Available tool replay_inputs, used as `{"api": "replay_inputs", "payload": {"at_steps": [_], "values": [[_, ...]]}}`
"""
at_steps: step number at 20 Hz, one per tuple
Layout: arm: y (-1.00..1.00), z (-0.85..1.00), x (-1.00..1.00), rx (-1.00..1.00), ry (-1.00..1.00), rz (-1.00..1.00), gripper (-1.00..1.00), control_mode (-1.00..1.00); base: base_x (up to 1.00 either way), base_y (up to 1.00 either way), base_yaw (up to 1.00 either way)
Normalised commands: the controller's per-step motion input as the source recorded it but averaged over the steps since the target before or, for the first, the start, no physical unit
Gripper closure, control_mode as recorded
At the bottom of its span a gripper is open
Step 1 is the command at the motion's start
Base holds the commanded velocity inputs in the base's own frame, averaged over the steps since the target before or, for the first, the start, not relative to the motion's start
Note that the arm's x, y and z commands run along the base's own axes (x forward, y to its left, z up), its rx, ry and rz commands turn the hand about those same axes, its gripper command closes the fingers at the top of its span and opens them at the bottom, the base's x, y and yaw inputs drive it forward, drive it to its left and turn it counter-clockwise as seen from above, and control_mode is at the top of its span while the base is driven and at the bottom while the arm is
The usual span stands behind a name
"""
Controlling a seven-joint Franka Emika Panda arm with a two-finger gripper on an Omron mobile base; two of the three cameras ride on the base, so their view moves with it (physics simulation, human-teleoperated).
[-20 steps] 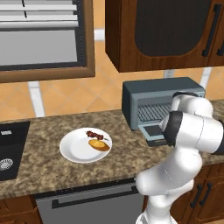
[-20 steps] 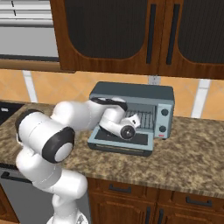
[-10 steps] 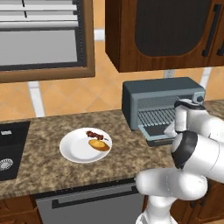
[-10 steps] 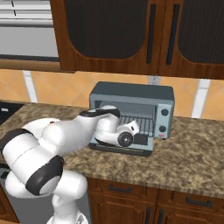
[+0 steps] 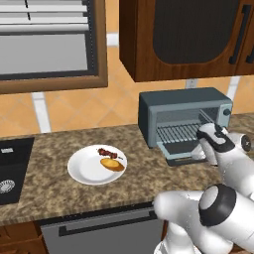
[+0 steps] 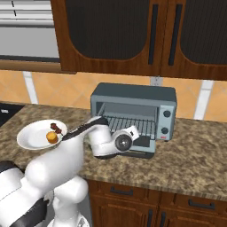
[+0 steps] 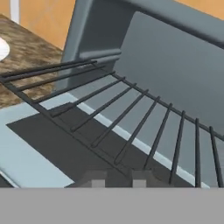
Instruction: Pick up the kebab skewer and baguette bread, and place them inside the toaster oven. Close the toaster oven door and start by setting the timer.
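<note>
1. Granite counter [image 5: 59,193] under dark wood cabinets carries everything.
2. Kebab skewer [image 5: 108,153] and baguette bread [image 5: 112,164] lie on the white plate [image 5: 82,171], left of the toaster oven [image 6: 133,116].
3. Toaster oven door [image 7: 30,144] hangs open.
4. Gripper [image 7: 117,178], fingers narrowly apart, empty, sits at the wire rack [image 7: 131,122].

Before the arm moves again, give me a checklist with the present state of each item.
1. Toaster oven door folded down, cavity open: ok.
2. Wire rack bare, room for food: ok.
3. Kebab skewer on the white plate, not yet in the oven: not ok.
4. Baguette bread on the same plate beside the skewer: not ok.
5. Gripper at the rack's front edge, fingertips close together; gripping the rack: cannot tell.
6. Toaster oven knobs within sight on the right side: ok.
</note>
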Motion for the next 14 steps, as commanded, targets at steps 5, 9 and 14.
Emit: {"api": "replay_inputs", "payload": {"at_steps": [5, 9, 14], "values": [[-0.03, 0.95, -0.60, 0.07, 0.30, 0.00, 1.00, -1.00, 0.00, 0.00, 0.00], [0.54, 1.00, -0.34, 0.11, 0.53, -0.10, 1.00, -1.00, 0.00, 0.00, 0.00], [0.88, 0.51, -0.48, 0.15, 0.35, -0.20, 1.00, -1.00, 0.00, 0.00, 0.00]]}}
